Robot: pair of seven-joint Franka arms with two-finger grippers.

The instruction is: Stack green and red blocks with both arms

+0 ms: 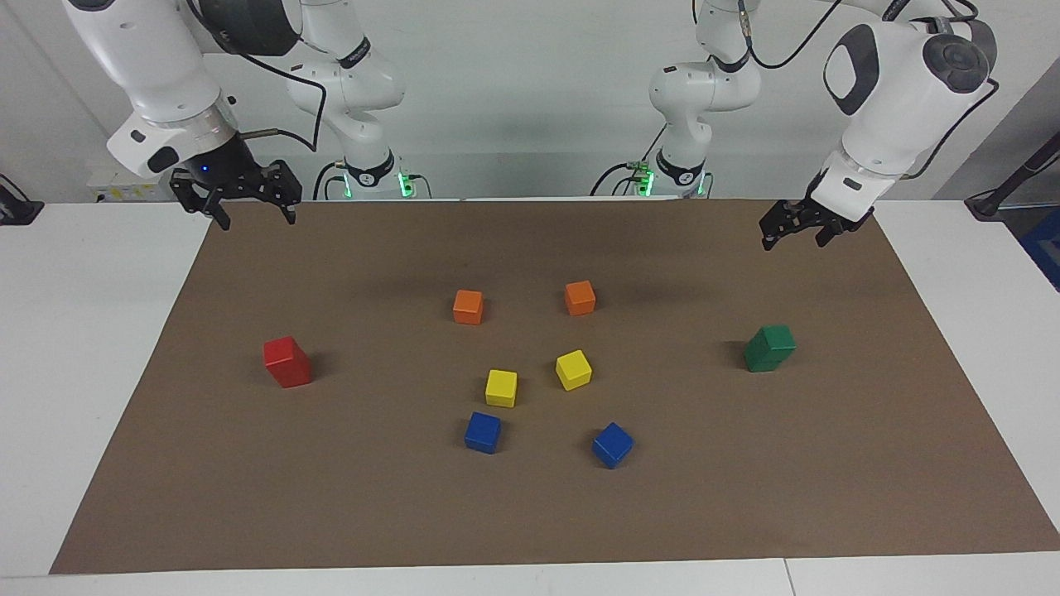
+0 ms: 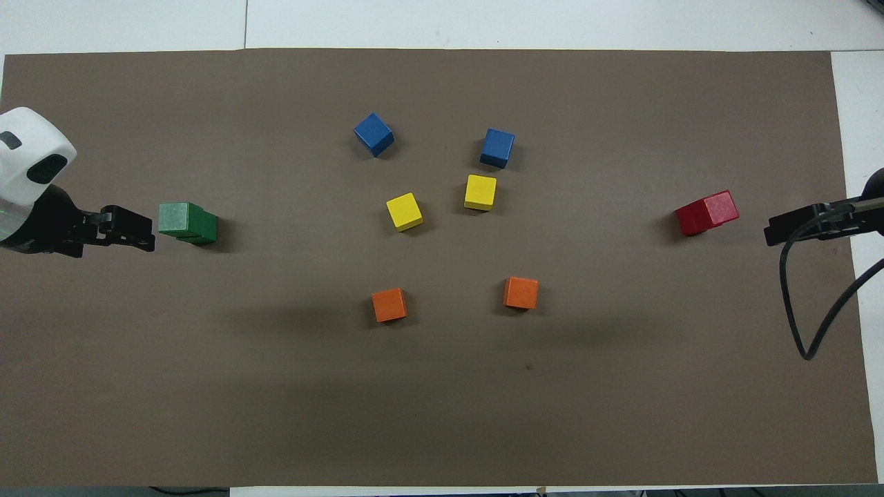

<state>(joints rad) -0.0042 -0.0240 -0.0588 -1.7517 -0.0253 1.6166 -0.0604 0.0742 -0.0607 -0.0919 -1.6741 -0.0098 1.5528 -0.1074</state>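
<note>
Two dark green blocks stand stacked (image 1: 769,348), the upper one a little askew, toward the left arm's end of the brown mat; the stack also shows in the overhead view (image 2: 187,221). Two red blocks stand stacked (image 1: 286,362) toward the right arm's end, also in the overhead view (image 2: 706,212). My left gripper (image 1: 797,238) is open and empty, raised over the mat close to the green stack (image 2: 130,229). My right gripper (image 1: 255,217) is open and empty, raised over the mat's edge close to the red stack (image 2: 794,228).
Between the stacks, single cubes lie on the mat (image 1: 530,513): two orange (image 1: 468,306) (image 1: 580,297) nearest the robots, two yellow (image 1: 501,387) (image 1: 573,369), and two blue (image 1: 482,432) (image 1: 612,444) farthest. White table surrounds the mat.
</note>
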